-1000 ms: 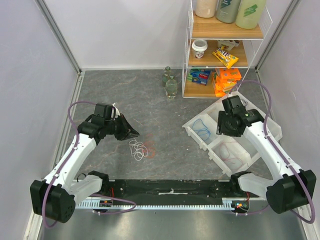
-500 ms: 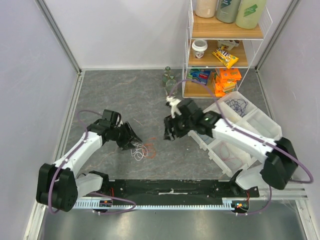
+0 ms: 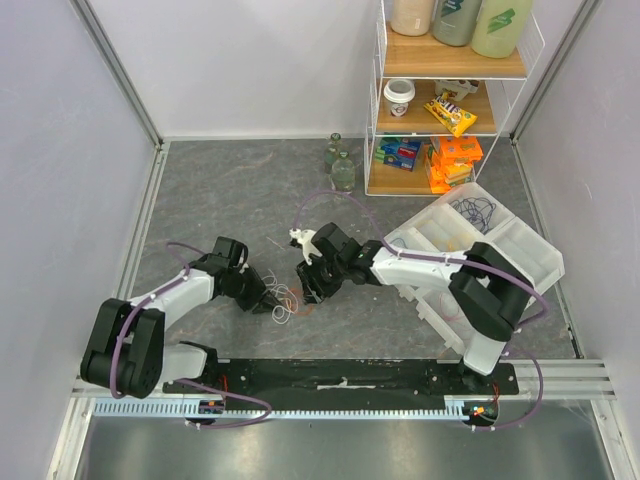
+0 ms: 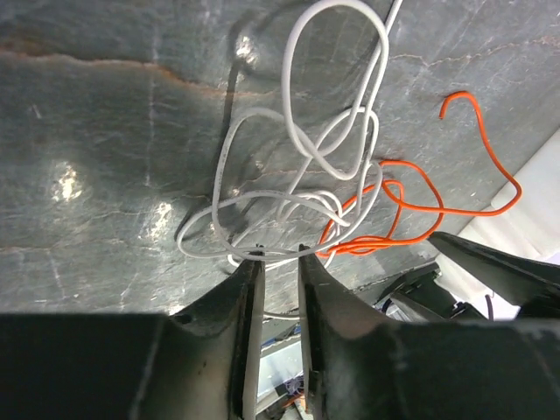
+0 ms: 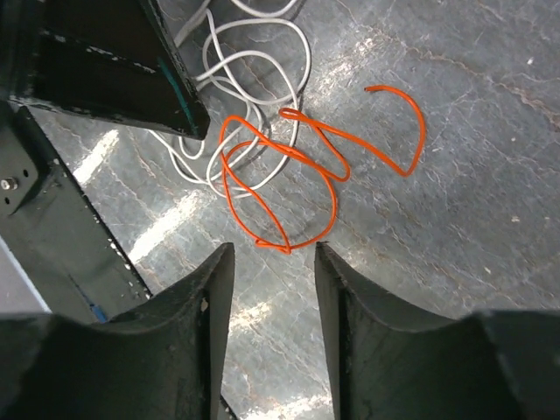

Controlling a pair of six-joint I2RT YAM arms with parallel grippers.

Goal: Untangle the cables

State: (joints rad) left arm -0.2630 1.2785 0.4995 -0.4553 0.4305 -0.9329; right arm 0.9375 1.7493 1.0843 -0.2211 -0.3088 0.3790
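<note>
A small tangle lies on the grey table: a white cable (image 3: 281,300) in several loops and an orange cable (image 3: 301,298) crossing it. In the left wrist view the white cable (image 4: 302,166) lies just ahead, with the orange cable (image 4: 411,206) to its right. My left gripper (image 3: 266,298) (image 4: 280,255) is low at the tangle, jaws a narrow gap apart, with a white strand lying across the tips. My right gripper (image 3: 311,288) (image 5: 273,249) is open just above the near loop of the orange cable (image 5: 280,197). The white cable (image 5: 254,87) lies beyond it.
A white compartment tray (image 3: 530,250) at the right holds a purple cable bundle (image 3: 472,211). A wire shelf (image 3: 450,120) with packets stands at the back right, two small bottles (image 3: 341,166) beside it. A dark rail (image 3: 340,378) runs along the near edge.
My right arm has swung left from the tray to the tangle. My left gripper has come down and forward onto the white cable, and its jaws have opened slightly.
</note>
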